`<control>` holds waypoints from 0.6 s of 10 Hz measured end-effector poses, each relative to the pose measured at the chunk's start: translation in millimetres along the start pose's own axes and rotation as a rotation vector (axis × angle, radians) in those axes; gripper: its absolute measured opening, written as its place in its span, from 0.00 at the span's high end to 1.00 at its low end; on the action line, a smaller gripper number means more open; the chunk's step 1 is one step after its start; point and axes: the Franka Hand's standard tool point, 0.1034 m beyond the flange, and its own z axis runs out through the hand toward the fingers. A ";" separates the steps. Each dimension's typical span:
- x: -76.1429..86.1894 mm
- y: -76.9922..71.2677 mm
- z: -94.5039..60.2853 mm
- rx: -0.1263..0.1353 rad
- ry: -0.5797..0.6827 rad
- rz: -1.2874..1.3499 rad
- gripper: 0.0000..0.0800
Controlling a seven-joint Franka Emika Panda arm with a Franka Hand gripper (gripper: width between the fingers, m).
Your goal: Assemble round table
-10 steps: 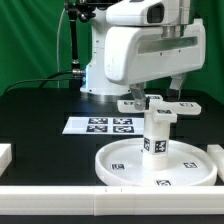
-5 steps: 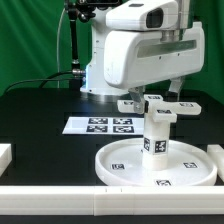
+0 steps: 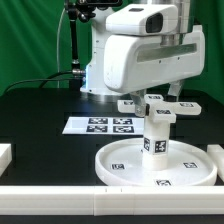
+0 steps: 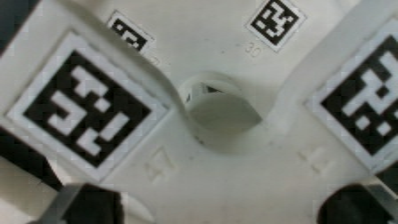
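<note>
The large round disc (image 3: 112,168) lies flat at the front of the exterior view. The short thick leg (image 3: 155,135) stands upright on its middle. The four-armed cross base (image 3: 160,105) sits on top of the leg. My gripper (image 3: 153,96) hangs right over the cross base, its fingers either side of the hub. In the wrist view the cross base (image 4: 196,60) fills the picture, with its tags and the leg showing below between its arms. My gripper (image 4: 231,205) shows two dark fingertips (image 4: 86,203) spread wide apart, holding nothing.
The marker board (image 3: 100,125) lies behind the disc towards the exterior view's left. White border rails run along the front (image 3: 60,200), at the left (image 3: 5,155) and at the right (image 3: 215,152). The robot's base stands behind.
The arm's upper housing has shifted slightly down. The disc, leg and cross base have not moved.
</note>
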 end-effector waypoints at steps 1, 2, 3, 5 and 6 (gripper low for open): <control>-0.1 0.0 0.1 0.000 0.000 0.000 0.45; -0.1 0.0 0.1 0.000 0.000 0.005 0.45; -0.1 0.0 0.1 0.001 0.000 0.020 0.45; 0.0 -0.4 0.5 0.005 0.002 0.152 0.45; 0.7 -0.4 0.7 0.011 0.012 0.313 0.45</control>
